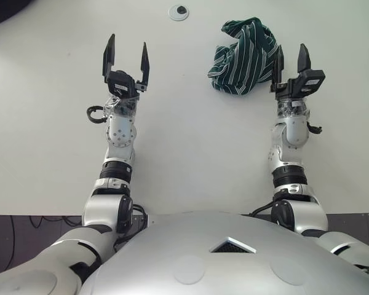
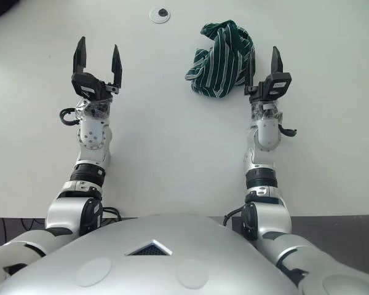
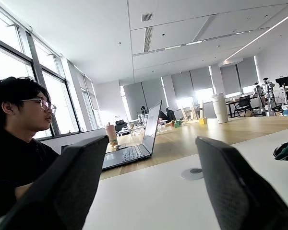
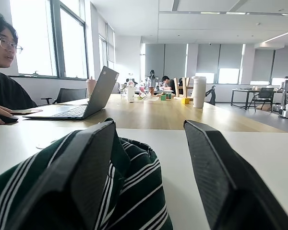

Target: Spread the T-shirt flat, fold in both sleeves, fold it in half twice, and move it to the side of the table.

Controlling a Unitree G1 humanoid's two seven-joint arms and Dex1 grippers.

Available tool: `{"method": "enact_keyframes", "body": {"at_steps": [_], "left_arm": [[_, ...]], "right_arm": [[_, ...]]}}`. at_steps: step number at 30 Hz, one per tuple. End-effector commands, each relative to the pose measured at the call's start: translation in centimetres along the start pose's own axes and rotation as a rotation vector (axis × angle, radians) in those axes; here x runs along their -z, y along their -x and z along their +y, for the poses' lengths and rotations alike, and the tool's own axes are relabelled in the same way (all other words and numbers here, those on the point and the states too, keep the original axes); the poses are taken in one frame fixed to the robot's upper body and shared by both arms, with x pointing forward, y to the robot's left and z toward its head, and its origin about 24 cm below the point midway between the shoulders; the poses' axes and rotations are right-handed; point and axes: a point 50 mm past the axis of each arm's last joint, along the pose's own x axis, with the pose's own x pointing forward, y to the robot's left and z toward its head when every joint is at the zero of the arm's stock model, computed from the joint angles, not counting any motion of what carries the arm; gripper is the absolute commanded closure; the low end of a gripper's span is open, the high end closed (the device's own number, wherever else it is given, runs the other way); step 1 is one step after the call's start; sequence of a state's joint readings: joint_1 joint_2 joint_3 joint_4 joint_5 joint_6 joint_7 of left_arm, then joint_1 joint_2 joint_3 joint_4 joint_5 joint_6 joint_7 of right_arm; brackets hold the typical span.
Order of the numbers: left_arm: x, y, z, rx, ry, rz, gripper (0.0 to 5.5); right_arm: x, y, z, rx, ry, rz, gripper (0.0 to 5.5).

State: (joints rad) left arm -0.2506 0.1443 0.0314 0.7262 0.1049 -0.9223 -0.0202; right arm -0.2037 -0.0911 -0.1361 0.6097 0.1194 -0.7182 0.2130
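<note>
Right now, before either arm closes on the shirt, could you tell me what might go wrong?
The T-shirt is a crumpled heap, so a pinch may catch several layers and lift a lump. The open right end effector sits at the heap's edge and could shove the cloth away. The open left end effector is far from it, so spreading may start one-handed.

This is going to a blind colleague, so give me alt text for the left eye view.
A crumpled green striped T-shirt lies on a white table, with the robot's open right hand at its right edge. The open left hand is off to the left over bare table, and a small round disc sits near the far edge.
</note>
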Motion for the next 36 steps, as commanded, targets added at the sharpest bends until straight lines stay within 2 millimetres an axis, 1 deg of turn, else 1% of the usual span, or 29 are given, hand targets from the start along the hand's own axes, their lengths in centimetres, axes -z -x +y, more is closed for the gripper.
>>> {"method": "enact_keyframes", "body": {"at_steps": [1, 36], "left_arm": [[0.2, 0.25, -0.52, 0.015, 0.006, 0.011, 2.19], [0.34, 0.01, -1.08, 0.034, 0.011, 0.017, 2.19]], "right_arm": [[-0.08, -0.21, 0.0, -0.007, 0.001, -0.005, 2.85], [0.34, -0.21, -0.04, -0.013, -0.001, 0.021, 2.85]]}}
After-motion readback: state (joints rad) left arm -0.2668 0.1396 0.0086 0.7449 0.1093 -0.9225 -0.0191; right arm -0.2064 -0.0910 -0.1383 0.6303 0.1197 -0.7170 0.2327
